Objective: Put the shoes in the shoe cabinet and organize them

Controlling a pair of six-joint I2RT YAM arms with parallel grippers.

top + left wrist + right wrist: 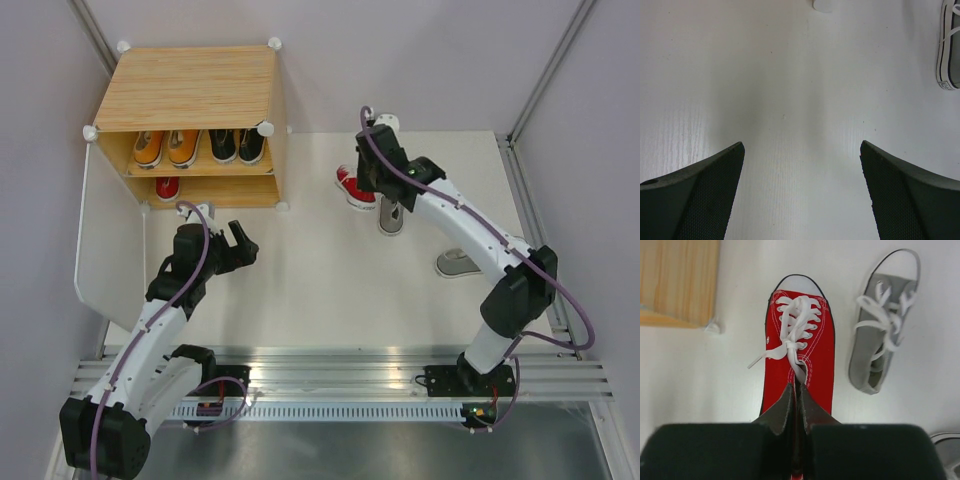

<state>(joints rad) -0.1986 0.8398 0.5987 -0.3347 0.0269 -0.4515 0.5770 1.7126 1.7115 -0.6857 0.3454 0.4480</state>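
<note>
My right gripper (796,392) is shut on the heel opening of a red shoe (800,340), its toe pointing away from me. In the top view this shoe (352,186) lies right of the shoe cabinet (190,90), under the right gripper (372,188). The cabinet's upper shelf holds an orange pair (165,148) and a black pair (237,145). On the lower shelf sits one red shoe (167,187). One grey shoe (390,218) lies beside the held shoe, another (457,263) nearer the right arm. My left gripper (240,245) is open and holds nothing.
The cabinet's white door panel (110,250) stands open at the left. A cabinet corner (680,280) shows left of the red shoe in the right wrist view. Between the left fingers (705,195) lies bare white table, with one sneaker's edge (949,45) at far right.
</note>
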